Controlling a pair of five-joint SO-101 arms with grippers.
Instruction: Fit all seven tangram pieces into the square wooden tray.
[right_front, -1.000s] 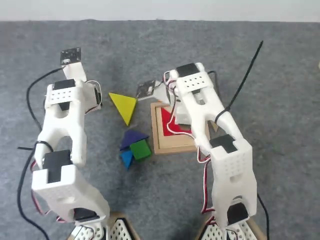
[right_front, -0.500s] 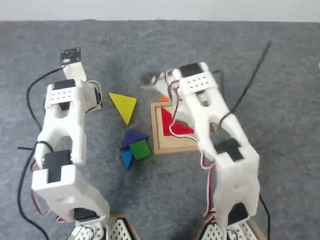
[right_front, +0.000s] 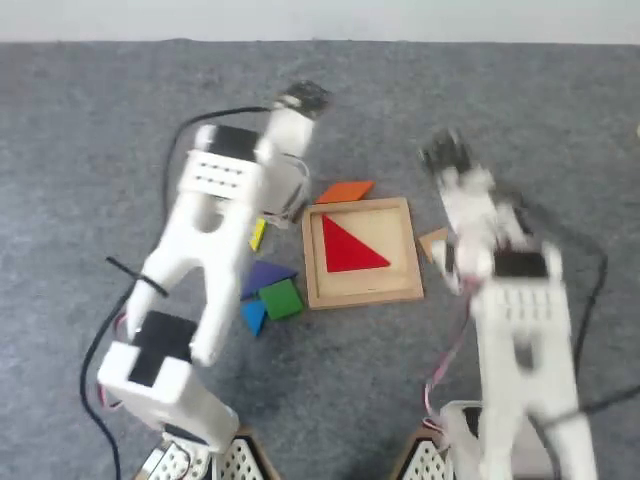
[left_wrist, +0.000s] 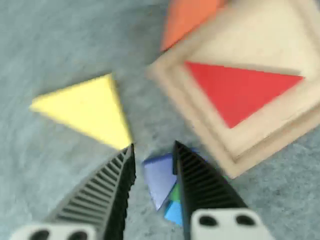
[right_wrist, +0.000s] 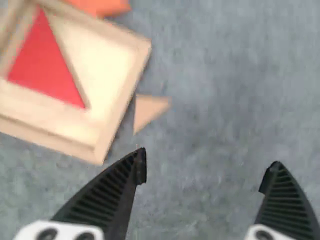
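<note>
Looking down, just the red triangle (right_front: 348, 247) sits in the tray (right_front: 365, 292); orange (right_front: 345, 190), tan (right_front: 432, 243), yellow (right_front: 258, 233), purple (right_front: 268, 275), green (right_front: 283, 298) and blue (right_front: 253, 315) lie loose on the surface (right_front: 100, 120). Left wrist: left end effector (left_wrist: 152, 150), narrowly parted, empty, hangs between yellow and purple. Right wrist: right end effector (right_wrist: 207, 161), wide, empty, near tan.

Left gripper (left_wrist: 153, 146), jaws ajar, above a possibly purple piece (left_wrist: 157, 177) beside the tray (left_wrist: 200, 125)
</note>
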